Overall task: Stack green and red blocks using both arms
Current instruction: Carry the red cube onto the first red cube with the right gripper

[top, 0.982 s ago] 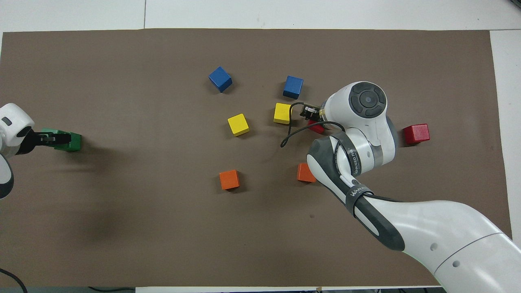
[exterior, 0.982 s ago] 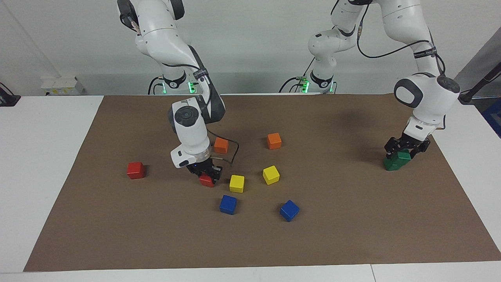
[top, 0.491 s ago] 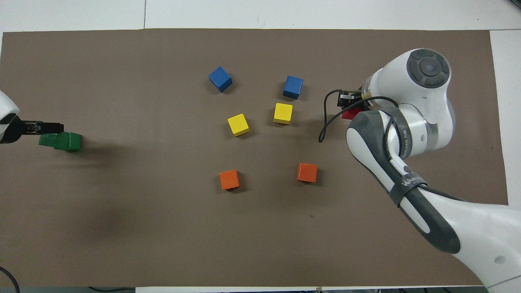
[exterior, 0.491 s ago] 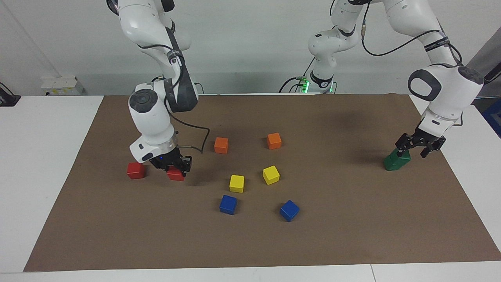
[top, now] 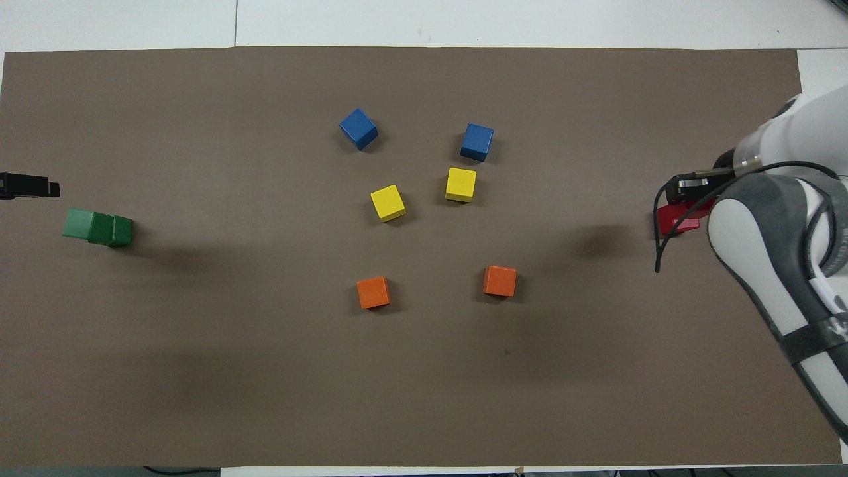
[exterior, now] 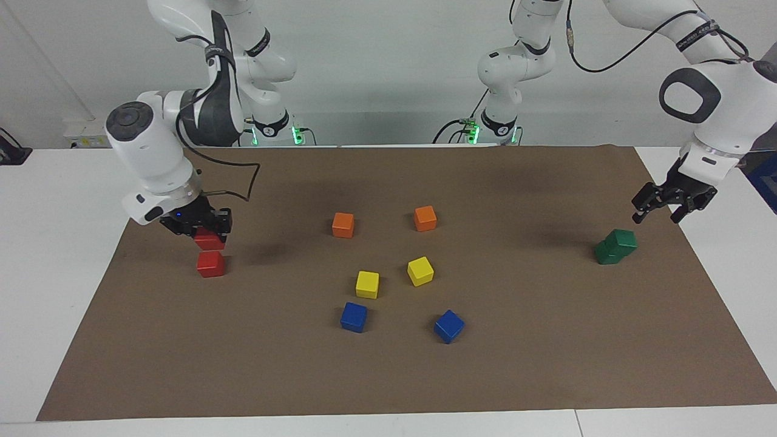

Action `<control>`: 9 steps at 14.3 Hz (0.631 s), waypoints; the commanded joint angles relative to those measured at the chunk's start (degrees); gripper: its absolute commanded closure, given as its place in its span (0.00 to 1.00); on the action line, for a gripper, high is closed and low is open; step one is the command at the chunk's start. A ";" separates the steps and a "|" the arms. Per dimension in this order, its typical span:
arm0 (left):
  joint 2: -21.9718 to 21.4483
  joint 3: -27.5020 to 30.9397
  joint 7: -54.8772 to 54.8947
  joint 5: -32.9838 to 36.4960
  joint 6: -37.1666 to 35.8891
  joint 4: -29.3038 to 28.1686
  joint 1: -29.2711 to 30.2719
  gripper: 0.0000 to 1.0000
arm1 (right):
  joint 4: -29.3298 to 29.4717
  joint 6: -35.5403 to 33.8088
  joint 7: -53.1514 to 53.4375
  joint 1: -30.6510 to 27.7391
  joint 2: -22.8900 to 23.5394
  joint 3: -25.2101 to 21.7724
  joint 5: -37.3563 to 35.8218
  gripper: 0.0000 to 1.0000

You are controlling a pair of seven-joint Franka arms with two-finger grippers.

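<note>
Toward the right arm's end of the mat, a red block (exterior: 210, 264) lies flat. My right gripper (exterior: 205, 233) is shut on the second red block (exterior: 210, 242) and holds it just over the first. In the overhead view the held red block (top: 677, 218) covers the one below, under the right gripper (top: 689, 188). Toward the left arm's end, one green block (exterior: 621, 239) sits askew on the other green block (exterior: 606, 253), and both show in the overhead view as a green stack (top: 99, 227). My left gripper (exterior: 655, 215) hangs open and empty, above and beside that stack; one finger (top: 30, 187) shows from overhead.
Between the two arms, two orange cubes (exterior: 343, 224) (exterior: 425, 218) lie nearest the robots. Two yellow cubes (exterior: 367, 284) (exterior: 420, 271) come after them and two blue cubes (exterior: 354, 317) (exterior: 448, 326) lie farthest. All rest on a brown mat (exterior: 546, 340) over a white table.
My right gripper carried its red block from beside the yellow cubes to over the other red block. My left gripper let go of the upper green block and rose away from the stack.
</note>
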 commanded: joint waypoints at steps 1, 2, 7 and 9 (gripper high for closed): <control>-0.95 -0.40 -10.76 3.30 -7.29 4.61 -3.09 0.00 | -5.19 5.85 -3.72 -3.31 -1.78 0.76 0.23 1.00; -1.13 -0.32 -11.58 3.75 -8.70 5.49 -4.05 0.00 | -5.37 6.90 -3.98 -3.49 -1.34 0.76 0.23 1.00; -1.48 -0.67 -11.85 4.02 -19.59 9.89 -5.64 0.00 | -8.53 13.58 -3.63 -2.97 0.16 0.76 0.23 1.00; -1.83 -0.14 -11.94 3.84 -22.33 10.25 -7.30 0.00 | -10.02 15.78 -3.81 -2.79 0.07 0.76 0.14 1.00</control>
